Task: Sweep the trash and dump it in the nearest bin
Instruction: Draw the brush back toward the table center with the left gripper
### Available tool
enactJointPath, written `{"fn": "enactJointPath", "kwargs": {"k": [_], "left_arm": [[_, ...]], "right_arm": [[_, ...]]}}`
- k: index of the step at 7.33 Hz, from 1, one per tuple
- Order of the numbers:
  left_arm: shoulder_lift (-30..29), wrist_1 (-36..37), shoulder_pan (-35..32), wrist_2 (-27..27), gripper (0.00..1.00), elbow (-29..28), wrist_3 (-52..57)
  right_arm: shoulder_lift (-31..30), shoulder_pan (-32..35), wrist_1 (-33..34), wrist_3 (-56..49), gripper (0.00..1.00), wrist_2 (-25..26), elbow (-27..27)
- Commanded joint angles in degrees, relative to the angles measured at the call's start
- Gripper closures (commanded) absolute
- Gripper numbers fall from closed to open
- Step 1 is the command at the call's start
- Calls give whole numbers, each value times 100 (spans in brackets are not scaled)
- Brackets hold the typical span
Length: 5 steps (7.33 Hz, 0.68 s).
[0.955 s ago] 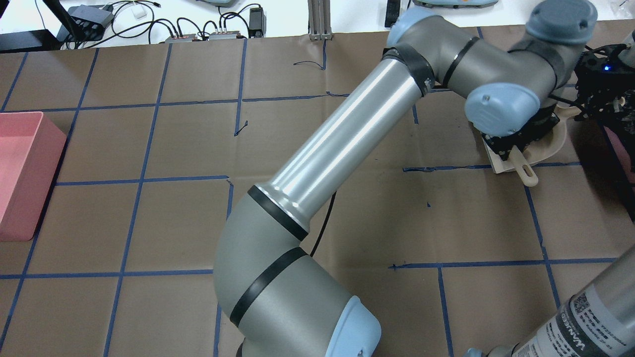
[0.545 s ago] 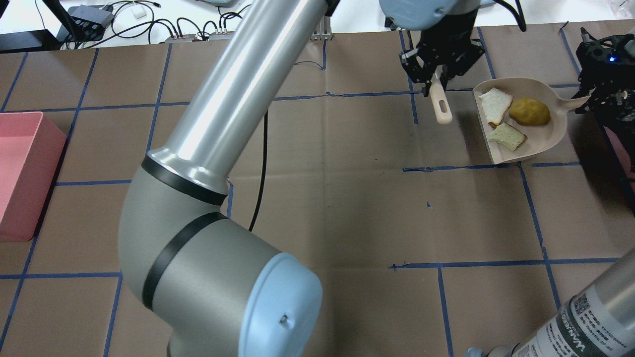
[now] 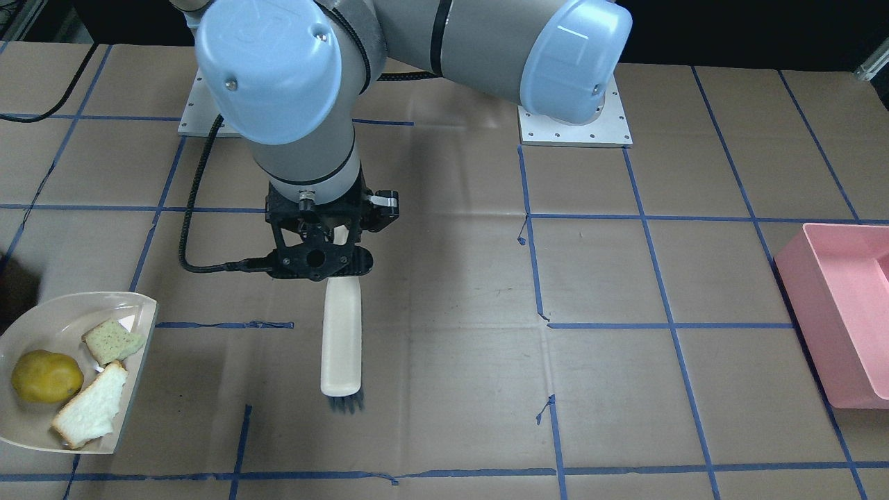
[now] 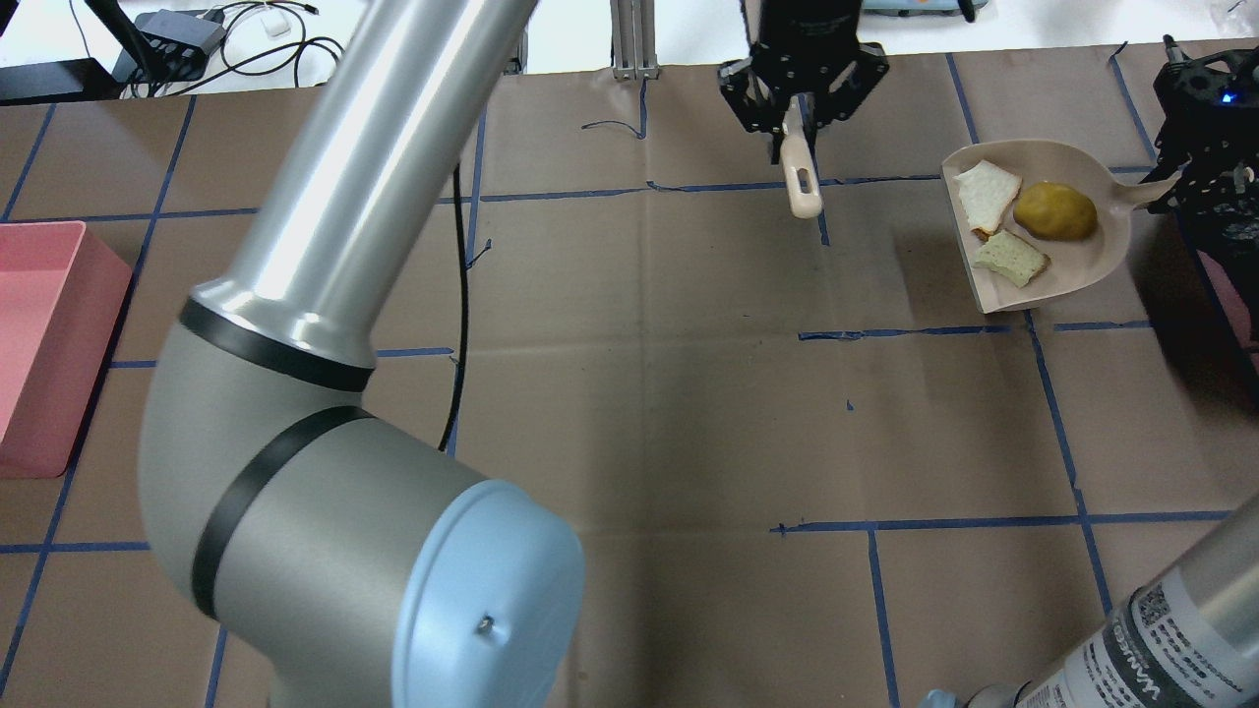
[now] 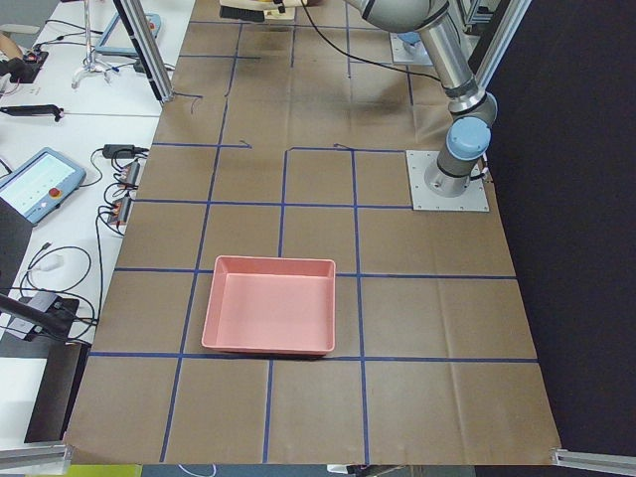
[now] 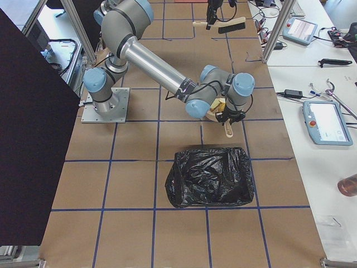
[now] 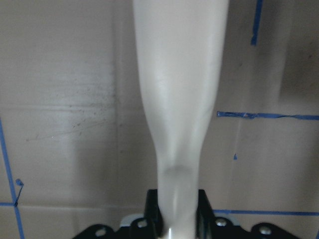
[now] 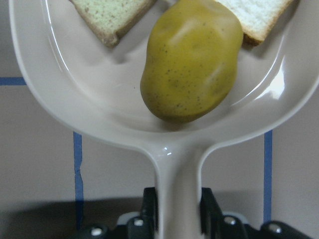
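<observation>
A yellow-brown potato lump (image 4: 1054,210) and two torn bread pieces (image 4: 987,195) (image 4: 1010,258) lie in a beige dustpan (image 4: 1082,275) at the right of the table. My right gripper (image 4: 1190,172) is shut on the dustpan's handle (image 8: 177,184); the potato (image 8: 192,59) lies in the upper middle of the right wrist view. My left gripper (image 4: 792,98) is shut on a beige brush (image 3: 340,340) by its handle (image 7: 177,99), well to the left of the pan. The brush's dark bristles (image 3: 345,404) point away from the robot. The front view shows the trash in the pan (image 3: 42,319).
A pink bin (image 4: 39,344) stands at the table's far left edge. A bin lined with a black bag (image 6: 209,176) stands just beyond the dustpan at the right end. The left arm's big elbow (image 4: 325,511) covers the near left of the overhead view.
My left arm has swung left, carrying the brush away from over the dustpan. The pan with the three scraps has come into sight and shifted slightly.
</observation>
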<state>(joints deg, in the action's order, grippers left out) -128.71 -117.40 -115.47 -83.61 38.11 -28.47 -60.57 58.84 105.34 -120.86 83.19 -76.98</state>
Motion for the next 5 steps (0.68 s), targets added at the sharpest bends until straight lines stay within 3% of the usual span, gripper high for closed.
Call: {"fn": "enactJointPath", "kwargs": {"k": [1, 5], "left_arm": [[887, 207, -2, 422, 100, 1770, -1], [2373, 1778, -160, 819, 100, 4847, -27]], "right_arm": [[-226, -13, -188, 10, 100, -196, 17], [-578, -196, -539, 106, 100, -233, 69]]}}
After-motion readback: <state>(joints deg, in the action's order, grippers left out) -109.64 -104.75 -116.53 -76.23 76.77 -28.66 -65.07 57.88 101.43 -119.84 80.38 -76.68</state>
